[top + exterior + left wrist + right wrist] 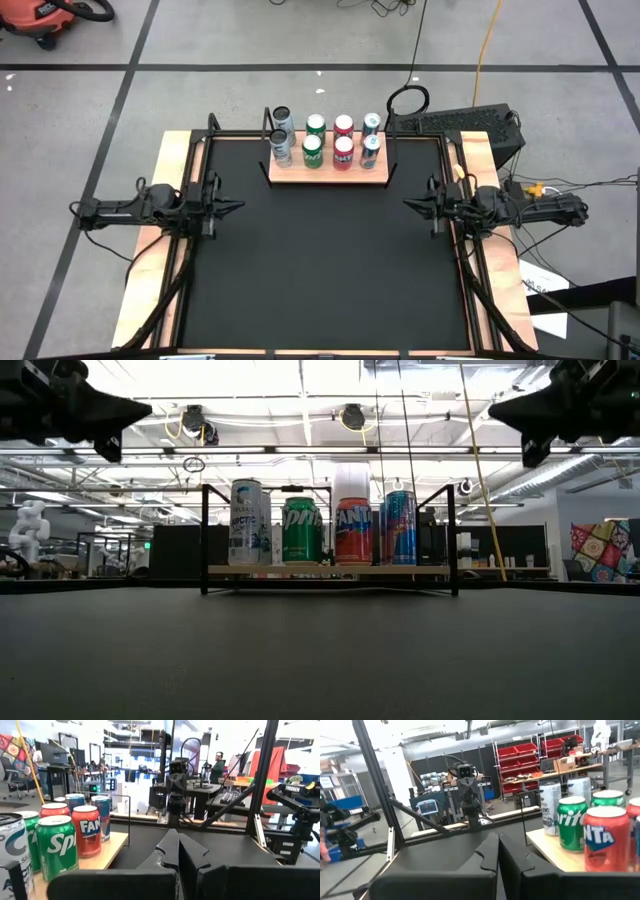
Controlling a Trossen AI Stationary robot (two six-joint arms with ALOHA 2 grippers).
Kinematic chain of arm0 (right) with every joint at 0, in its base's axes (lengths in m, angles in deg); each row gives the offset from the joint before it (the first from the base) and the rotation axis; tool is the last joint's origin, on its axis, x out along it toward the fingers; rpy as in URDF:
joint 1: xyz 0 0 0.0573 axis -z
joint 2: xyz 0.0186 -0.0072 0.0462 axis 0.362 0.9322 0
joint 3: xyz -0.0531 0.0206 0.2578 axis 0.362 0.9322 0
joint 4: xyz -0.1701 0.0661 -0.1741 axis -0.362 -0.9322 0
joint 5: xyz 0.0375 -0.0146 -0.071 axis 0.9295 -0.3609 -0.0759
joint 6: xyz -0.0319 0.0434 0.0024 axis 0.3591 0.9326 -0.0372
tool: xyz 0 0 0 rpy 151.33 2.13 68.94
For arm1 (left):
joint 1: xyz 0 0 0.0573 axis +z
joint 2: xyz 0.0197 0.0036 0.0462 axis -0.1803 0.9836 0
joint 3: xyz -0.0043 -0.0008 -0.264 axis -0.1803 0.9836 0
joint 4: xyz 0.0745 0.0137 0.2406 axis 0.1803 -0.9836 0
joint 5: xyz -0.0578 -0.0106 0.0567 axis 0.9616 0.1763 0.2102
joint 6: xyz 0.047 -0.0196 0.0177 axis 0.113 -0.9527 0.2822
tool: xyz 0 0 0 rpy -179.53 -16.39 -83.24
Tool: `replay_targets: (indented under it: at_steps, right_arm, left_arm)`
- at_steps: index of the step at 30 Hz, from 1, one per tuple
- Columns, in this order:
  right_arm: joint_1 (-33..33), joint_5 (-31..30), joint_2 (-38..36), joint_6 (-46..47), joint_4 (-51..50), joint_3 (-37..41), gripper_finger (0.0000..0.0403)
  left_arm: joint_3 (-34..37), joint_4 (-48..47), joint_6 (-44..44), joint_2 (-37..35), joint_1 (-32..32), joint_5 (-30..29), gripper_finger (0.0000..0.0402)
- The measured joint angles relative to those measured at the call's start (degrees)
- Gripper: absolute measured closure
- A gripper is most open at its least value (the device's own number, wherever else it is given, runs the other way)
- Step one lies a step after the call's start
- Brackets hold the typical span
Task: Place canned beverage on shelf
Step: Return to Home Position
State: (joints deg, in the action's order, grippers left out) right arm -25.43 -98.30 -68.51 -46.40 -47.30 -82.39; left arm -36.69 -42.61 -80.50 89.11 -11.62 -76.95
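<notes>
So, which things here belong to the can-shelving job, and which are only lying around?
Job: light-wood shelf with black rod uprights; on it two white cans, two green cans, two red cans, two blue cans; left gripper and right gripper, both shut, at the sides of the black table.
Lying about: red vacuum cleaner, yellow cable, white papers, all off the table.

Black tabletop [320,260] carries the shelf [330,177] at its far edge, roughly centred. Eight upright cans stand on the shelf, two deep: white cans [281,148], green cans [312,152], red cans [342,152], blue cans [370,150].
</notes>
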Motion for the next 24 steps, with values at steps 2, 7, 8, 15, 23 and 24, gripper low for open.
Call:
replay_targets:
  at_steps: [2, 7, 8, 15, 23, 24]
  right_arm:
    - [0.0, 0.0, 0.0, 1.0, 2.2, 1.7, 0.0403]
    - [0.0, 0.1, 0.0, 2.3, 7.9, 4.7, 0.0403]
    - [0.0, 0.2, 0.0, 2.3, 8.2, 5.2, 0.0403]
    - [0.0, 1.7, 0.1, 2.0, 7.9, 7.0, 0.0403]
    - [0.1, 3.1, 0.2, 3.2, 8.2, 8.7, 0.0403]
    - [0.1, 3.2, 0.2, 3.2, 8.8, 8.7, 0.0403]
  left_arm:
    - [1.6, 2.1, 0.0, 0.0, 0.0, -0.2, 0.0402]
    - [5.2, 6.7, -1.4, 0.0, 0.0, -0.9, 0.0402]
    - [5.8, 7.3, -1.5, 0.0, 0.0, -1.0, 0.0402]
    - [6.0, 8.0, -1.5, 0.0, 0.0, -1.1, 0.0402]
    - [6.0, 7.3, -1.5, 0.0, 0.0, -1.0, 0.0402]
    - [6.0, 7.3, -1.4, 0.0, 0.0, -1.0, 0.0401]
